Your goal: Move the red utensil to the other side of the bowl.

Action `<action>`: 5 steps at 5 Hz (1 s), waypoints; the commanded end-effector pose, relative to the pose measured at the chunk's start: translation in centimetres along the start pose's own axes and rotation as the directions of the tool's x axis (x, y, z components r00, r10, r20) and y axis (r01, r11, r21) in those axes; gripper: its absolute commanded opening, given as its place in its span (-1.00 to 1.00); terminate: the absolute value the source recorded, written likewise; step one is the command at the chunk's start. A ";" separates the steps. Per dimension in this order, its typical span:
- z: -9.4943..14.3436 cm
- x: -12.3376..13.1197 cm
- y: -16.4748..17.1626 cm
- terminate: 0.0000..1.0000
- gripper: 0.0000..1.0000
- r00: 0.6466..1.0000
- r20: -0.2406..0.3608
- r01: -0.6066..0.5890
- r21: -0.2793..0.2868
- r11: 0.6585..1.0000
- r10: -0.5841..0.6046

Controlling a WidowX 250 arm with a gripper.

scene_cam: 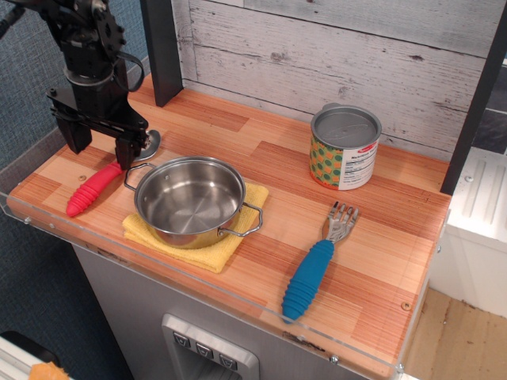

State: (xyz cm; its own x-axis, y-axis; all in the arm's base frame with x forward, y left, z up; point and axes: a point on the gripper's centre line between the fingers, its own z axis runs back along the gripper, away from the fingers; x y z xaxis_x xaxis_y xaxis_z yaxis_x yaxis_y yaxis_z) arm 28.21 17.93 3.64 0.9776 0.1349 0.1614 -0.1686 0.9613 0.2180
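Observation:
The red utensil (93,190) lies flat on the wooden counter left of the bowl, its ribbed red handle toward the front left and its shiny spoon end (148,144) toward the back. The bowl (190,199), a shiny steel pot with two wire loop handles, sits on a yellow cloth (226,247). My gripper (101,146) hangs open just above the spoon's upper handle, one finger on each side, holding nothing.
A tin can (344,147) with a patterned label stands at the back right. A blue-handled fork (314,267) lies right of the bowl near the front edge. A dark post (161,49) stands behind my arm. A clear rim (47,226) runs along the counter's front edge.

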 end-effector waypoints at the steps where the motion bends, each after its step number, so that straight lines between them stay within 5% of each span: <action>1: 6.0 1.9 0.2 -1.00 1.00 0.994 0.103 -0.051 0.038 0.998 0.046; 3: 9.2 3.6 -3.7 -1.00 1.00 0.989 0.056 -0.134 -0.046 0.990 0.137; 5: 10.0 4.7 -7.1 -1.00 1.00 0.986 0.034 -0.158 -0.098 0.982 0.162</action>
State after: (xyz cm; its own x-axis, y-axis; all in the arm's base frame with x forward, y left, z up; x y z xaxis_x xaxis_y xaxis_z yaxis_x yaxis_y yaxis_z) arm 32.14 9.06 10.60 0.9426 0.2785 0.1843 -0.2994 0.9492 0.0969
